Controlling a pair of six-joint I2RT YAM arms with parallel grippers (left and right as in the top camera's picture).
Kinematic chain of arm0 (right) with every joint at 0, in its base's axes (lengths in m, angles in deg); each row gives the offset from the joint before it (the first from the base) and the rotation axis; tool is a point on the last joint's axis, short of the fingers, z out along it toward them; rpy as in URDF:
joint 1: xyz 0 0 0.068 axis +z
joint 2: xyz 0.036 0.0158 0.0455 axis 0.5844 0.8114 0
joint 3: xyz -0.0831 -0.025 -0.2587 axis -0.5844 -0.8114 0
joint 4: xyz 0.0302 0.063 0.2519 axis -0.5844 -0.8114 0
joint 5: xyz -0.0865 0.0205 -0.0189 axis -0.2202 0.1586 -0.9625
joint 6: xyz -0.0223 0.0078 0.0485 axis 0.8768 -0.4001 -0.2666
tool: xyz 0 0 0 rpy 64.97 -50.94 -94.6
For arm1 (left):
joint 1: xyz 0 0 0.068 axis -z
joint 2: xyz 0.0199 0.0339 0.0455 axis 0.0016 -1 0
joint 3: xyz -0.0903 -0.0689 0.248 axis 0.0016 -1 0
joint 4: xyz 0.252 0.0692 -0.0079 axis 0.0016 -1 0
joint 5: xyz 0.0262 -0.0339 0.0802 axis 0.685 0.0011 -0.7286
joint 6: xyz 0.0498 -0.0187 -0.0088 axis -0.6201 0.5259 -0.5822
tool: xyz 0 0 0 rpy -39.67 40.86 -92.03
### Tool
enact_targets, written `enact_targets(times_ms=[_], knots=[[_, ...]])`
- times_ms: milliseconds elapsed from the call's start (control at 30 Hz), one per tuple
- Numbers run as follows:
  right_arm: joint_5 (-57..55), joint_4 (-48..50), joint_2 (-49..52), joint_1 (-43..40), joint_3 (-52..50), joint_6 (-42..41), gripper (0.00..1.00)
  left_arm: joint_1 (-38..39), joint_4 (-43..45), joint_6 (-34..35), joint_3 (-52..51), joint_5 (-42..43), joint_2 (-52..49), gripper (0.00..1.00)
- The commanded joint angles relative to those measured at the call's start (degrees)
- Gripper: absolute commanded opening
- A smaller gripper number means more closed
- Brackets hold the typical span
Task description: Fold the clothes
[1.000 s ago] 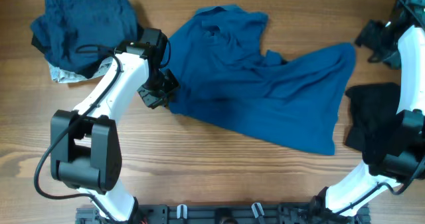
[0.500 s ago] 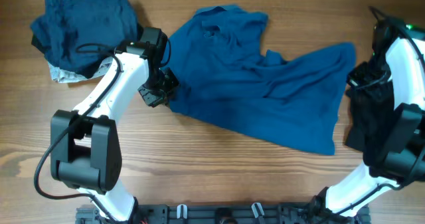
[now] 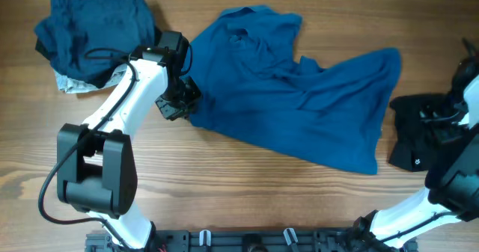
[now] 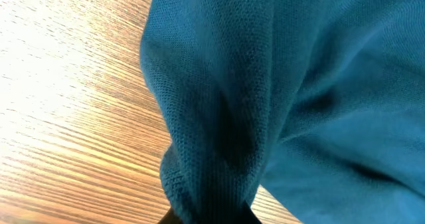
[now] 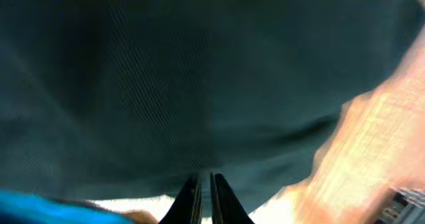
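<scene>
A blue shirt [image 3: 299, 102] lies spread and rumpled across the middle of the wooden table [image 3: 224, 177]. My left gripper [image 3: 179, 102] is shut on its left edge; in the left wrist view the bunched blue knit [image 4: 219, 117] rises straight out of that gripper [image 4: 209, 214], hiding the fingers. A black garment [image 3: 415, 132] lies at the right edge of the table. My right gripper [image 3: 441, 121] is over it. In the right wrist view that gripper [image 5: 206, 179] has its fingers pressed together on the dark cloth [image 5: 166, 84] that fills the frame.
A pile of dark blue clothes [image 3: 93, 28] sits at the back left, with a pale cloth [image 3: 71, 84] sticking out beneath it. A black rail [image 3: 247, 241] runs along the table's front edge, between the two arm bases.
My right arm came from the back right corner down onto the black garment and closed on it; the garment has shifted slightly. The left arm and the blue shirt have not moved.
</scene>
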Motion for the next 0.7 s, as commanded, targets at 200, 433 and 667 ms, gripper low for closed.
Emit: enact_targets(times_ms=[200, 433, 667], knots=[[3.5, 20.61, -0.87, -2.08, -8.55, 0.98, 0.41, 0.26, -0.66, -0.72, -0.22, -0.79, 0.81, 0.08], [3.85, 35.06, 1.9, -11.85, -8.52, 1.81, 0.41, 0.26, -2.21, -0.72, -0.22, -0.76, 0.81, 0.06], [32.74, 37.13, 1.05, -18.88, -3.13, 10.88, 0.99, 0.24, -2.34, -0.72, -0.22, -0.76, 0.81, 0.05]])
